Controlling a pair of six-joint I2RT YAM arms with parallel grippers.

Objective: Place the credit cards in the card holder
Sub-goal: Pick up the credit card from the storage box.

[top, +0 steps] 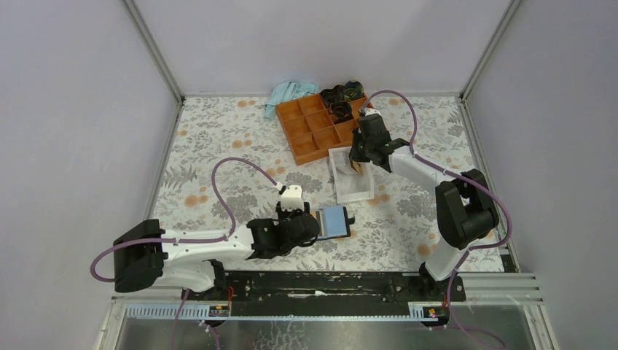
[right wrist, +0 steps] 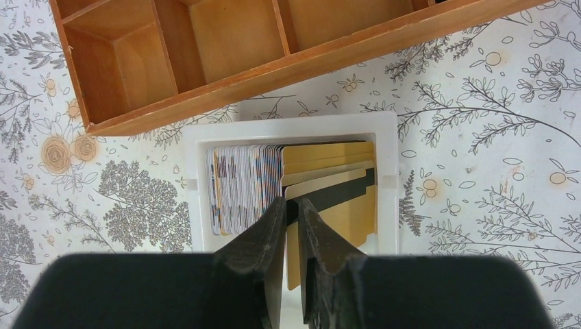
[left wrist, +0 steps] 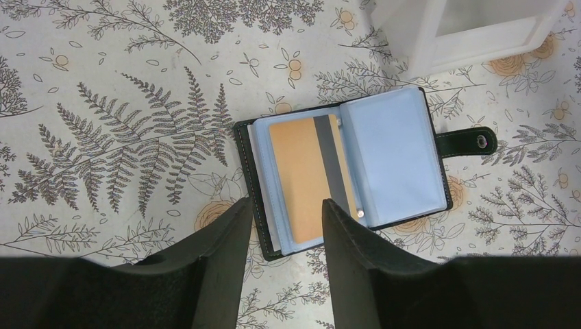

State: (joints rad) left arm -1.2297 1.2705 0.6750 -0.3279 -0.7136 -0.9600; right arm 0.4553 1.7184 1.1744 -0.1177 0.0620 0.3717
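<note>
The step now is getting the next card out of the white box [right wrist: 387,171]. The right gripper [right wrist: 290,201] is down in the box, in the middle of the right wrist view. Its jaws are almost pressed together, with the edge of one gold card going in between them. It looks like they are pinching that card.

The card holder [left wrist: 394,161] lies open on the table [left wrist: 103,68], in the middle of the left wrist view. The left gripper [left wrist: 288,203] is at the holder's bottom edge. Its jaws are partly open, one on each side of that edge. I cannot tell if they touch the holder.

Next, I think the right arm must lift its card straight up, so the other cards stay in the box. Then it must carry the card over to the holder and slide it into a free blue pocket. The left arm may need to keep the holder flat.

Counting: one card holder, with one orange card [left wrist: 301,178] already in a pocket. One white box. In it the credit cards [right wrist: 329,154] stand in a row: about four gold ones on the right and a tight pack on the left, too many to count. One orange tray [right wrist: 308,62] is at the top.
</note>
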